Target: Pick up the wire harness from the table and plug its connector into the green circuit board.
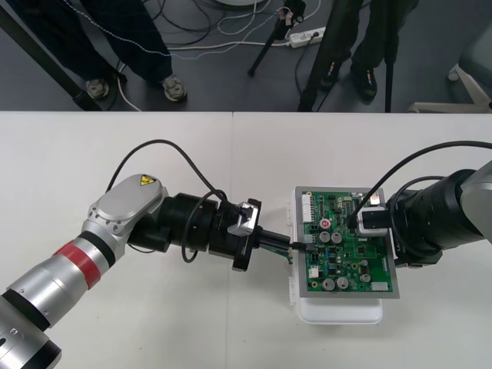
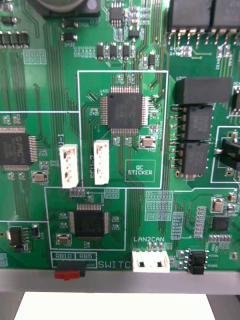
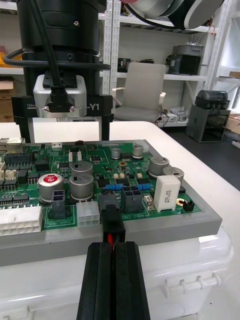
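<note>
1. The green circuit board [image 1: 350, 244], grey-framed on a white plastic base [image 1: 338, 311], is the landmark. The left gripper [image 3: 112, 250] sits just off its left edge. Its black fingers are pinched narrow on the wires just behind the small black plug [image 3: 111, 224] of the wire harness, with a thin red wire [image 3: 108, 240] showing between them
2. The plug's long axis carries straight on from the fingers and points in across the board's edge. Its nose meets a black socket [image 3: 107, 200] on that edge, but I cannot tell whether it is seated
3. The next move is probably a release of the wires by the left arm, which is the nearer one
4. The right gripper [image 3: 67, 137] stands over the board's right side, its fingers wide apart and holding nothing
5. The left wrist view gives the plug-to-socket meeting. The front view gives the sideways line-up. The right wrist view looks down on the board's square black chip [image 2: 124, 111] and white headers [image 2: 68, 165]
</note>
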### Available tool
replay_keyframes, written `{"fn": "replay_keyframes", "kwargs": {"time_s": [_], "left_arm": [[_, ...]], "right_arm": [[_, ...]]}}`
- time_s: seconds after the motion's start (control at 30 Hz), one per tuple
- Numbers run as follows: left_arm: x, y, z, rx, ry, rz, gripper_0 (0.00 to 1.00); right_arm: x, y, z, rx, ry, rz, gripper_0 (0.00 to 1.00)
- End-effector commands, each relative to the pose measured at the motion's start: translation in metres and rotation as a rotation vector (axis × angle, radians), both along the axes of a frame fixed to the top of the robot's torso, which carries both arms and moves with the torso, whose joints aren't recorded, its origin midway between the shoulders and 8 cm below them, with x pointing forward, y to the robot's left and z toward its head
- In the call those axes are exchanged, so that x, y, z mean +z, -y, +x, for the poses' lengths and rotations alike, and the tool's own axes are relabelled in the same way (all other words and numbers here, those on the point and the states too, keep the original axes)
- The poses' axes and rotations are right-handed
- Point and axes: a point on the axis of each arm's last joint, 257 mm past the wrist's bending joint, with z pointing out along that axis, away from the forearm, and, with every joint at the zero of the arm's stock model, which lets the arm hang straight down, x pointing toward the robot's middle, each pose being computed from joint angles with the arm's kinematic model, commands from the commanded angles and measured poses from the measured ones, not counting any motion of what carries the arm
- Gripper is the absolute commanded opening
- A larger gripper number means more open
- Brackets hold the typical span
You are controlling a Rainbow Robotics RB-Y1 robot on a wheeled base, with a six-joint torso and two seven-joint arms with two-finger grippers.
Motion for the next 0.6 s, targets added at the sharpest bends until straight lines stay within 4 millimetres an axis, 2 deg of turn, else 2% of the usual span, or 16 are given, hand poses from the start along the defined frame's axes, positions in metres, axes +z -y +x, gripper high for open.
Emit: {"fn": "replay_keyframes", "kwargs": {"time_s": [0.03,0.4,0.6], "left_arm": [[0.006,0.026,-0.011,-0.022,0.003,-0.011,0.00],[0.003,0.029,-0.015,-0.031,0.003,-0.003,0.00],[0.007,0.037,-0.017,-0.035,-0.004,-0.018,0.00]], "right_arm": [[0.005,-0.031,0.000,0.061,0.016,0.042,1.00],[0.005,-0.031,0.000,0.062,0.017,0.041,1.00],[0.005,-0.031,0.000,0.061,0.016,0.042,1.00]]}}
